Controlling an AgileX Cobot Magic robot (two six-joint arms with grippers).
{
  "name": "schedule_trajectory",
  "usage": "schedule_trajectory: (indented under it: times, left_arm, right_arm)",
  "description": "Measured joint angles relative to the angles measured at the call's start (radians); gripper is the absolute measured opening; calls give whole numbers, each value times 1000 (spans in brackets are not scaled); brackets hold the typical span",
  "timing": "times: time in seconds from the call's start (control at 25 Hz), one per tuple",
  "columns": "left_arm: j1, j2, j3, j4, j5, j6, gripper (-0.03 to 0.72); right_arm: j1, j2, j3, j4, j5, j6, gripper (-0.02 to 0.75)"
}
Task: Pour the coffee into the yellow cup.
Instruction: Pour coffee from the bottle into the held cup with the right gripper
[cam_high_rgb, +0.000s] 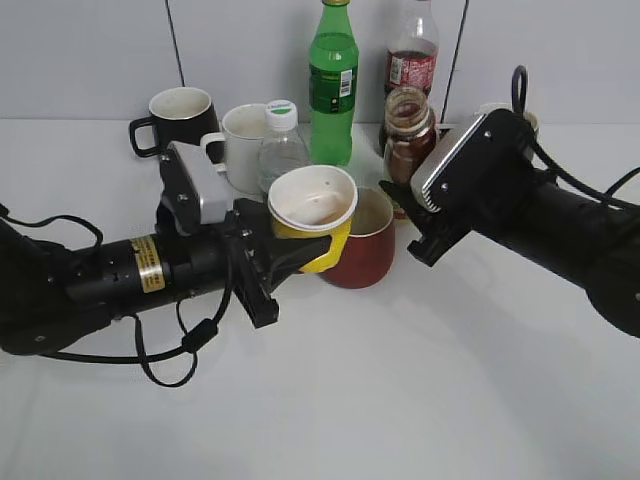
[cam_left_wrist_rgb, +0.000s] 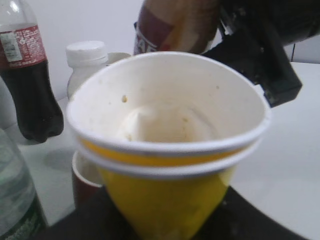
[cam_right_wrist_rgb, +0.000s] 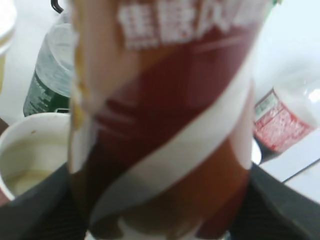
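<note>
1. My left hand (cam_high_rgb: 290, 255) is clenched around the yellow cup (cam_high_rgb: 313, 215), holding it up off the counter (cam_high_rgb: 400, 380), tipped a little toward me.
2. The cup is empty inside, with a few brown flecks on its white wall.
3. It hangs just in front of the dark red mug (cam_high_rgb: 365, 245).
4. My right hand (cam_high_rgb: 420, 215) grips the coffee bottle (cam_high_rgb: 408, 135) by its swirl-labelled body, upright, just right of the cup and beyond the mug.
5. Behind stand a green bottle (cam_high_rgb: 333, 85), a cola bottle (cam_high_rgb: 412, 55), a white mug (cam_high_rgb: 243, 145) and a black mug (cam_high_rgb: 180, 118).
</note>
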Motion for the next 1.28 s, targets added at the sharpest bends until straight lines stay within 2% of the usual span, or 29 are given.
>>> schedule_trajectory:
  times: [0.48,0.84,1.28]
  left_arm:
    - [-74,-26,-1,2,-1,-57,278]
    - [-77,-26,-1,13,31,-60,278]
    - [-77,-26,-1,48,42,-93,278]
  right_arm:
    - [21,0,-13,83,12,-396,510]
    - [21,0,-14,121,-66,-574,510]
    - [21,0,-14,134,-91,-739,510]
